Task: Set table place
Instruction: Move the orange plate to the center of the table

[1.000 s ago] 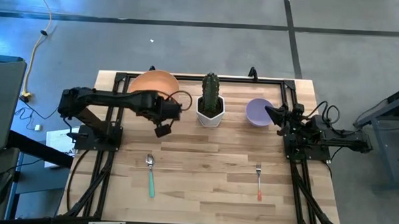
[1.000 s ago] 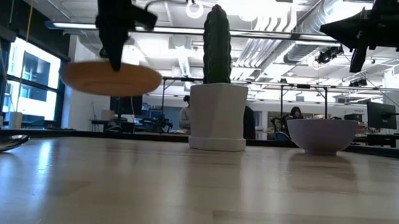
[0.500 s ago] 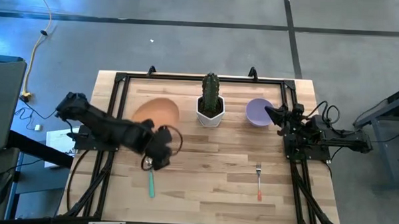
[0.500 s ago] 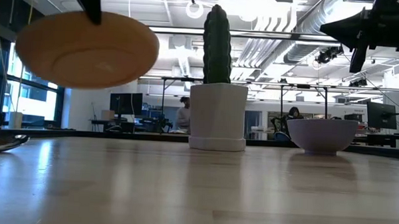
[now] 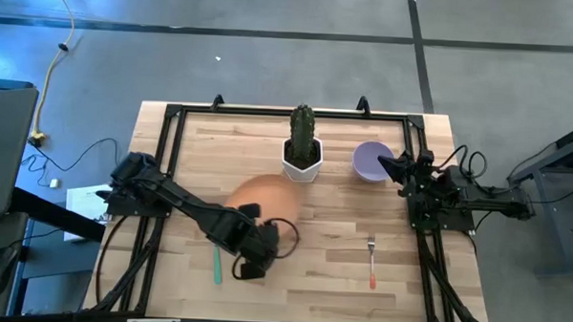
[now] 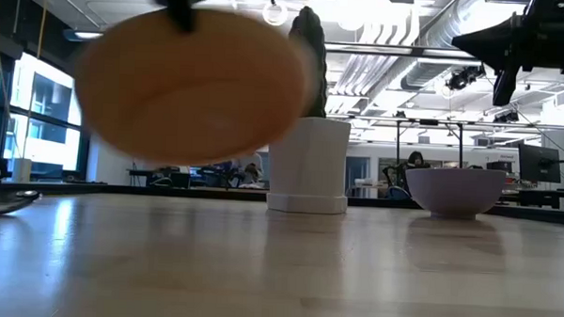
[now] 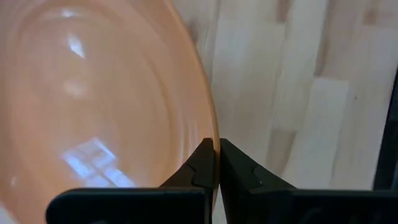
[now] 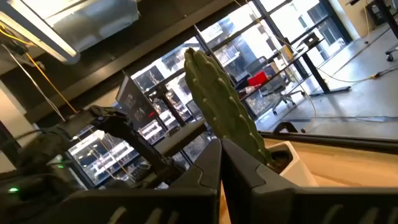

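Note:
The round orange plate (image 5: 264, 193) hangs in the air over the middle of the table, in front of the cactus; in the low view it (image 6: 195, 85) is well clear of the wood. My left gripper (image 5: 270, 222) is shut on it. My right gripper (image 5: 382, 164) is shut and empty, raised beside the lavender bowl (image 5: 370, 160), which stands on its base at the far right. The spoon's green handle (image 5: 217, 265) lies at the near left, its head under my left arm. The orange-handled fork (image 5: 371, 261) lies at the near right. My left gripper pinches the plate's rim (image 7: 213, 138) between its two fingers, on the side toward the table's near edge. The fingers (image 7: 200, 163) come from the near side and reach only a little over the rim. The plate is lifted clear of the table and tilted.
A cactus in a white pot (image 5: 302, 148) stands at the far middle, between plate and bowl. The black frame rail (image 5: 163, 142) runs around the tabletop. Bare wood (image 5: 302, 276) lies between spoon and fork.
My left gripper has carried the plate from the table's far left toward the near edge and the right, to the middle of the table. The plate has stayed lifted clear and now tilts more. My right arm has kept still.

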`<state>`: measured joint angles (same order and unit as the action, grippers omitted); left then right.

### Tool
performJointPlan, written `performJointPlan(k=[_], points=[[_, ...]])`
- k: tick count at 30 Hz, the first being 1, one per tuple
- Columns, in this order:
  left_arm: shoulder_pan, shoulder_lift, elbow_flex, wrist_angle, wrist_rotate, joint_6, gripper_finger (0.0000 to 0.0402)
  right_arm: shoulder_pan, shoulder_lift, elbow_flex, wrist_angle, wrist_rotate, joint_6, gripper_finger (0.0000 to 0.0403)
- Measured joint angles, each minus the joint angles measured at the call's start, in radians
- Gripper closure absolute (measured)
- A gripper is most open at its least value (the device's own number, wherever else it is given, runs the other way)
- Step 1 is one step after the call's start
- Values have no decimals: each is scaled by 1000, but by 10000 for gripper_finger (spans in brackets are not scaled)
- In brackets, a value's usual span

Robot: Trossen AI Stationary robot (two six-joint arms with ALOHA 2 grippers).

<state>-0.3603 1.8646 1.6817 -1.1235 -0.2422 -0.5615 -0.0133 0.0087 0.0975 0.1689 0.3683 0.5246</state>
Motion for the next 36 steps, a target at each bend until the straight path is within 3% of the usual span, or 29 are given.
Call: performJointPlan(k=[6,11,17,24,36], points=[[-1,169,294,-9,-5,259,401,1,25,0,-26,-2,55,402],[-4,273,425,-71,7,326,401,1,31,0,-25,-6,56,402],[-28,332,427,-140,40,329,401,1,30,0,-26,-9,55,402],[-55,367,426,-99,50,334,401,1,30,0,-38,-9,55,402],[-52,397,290,-14,66,349,401,1,30,0,-61,-26,105,402]])
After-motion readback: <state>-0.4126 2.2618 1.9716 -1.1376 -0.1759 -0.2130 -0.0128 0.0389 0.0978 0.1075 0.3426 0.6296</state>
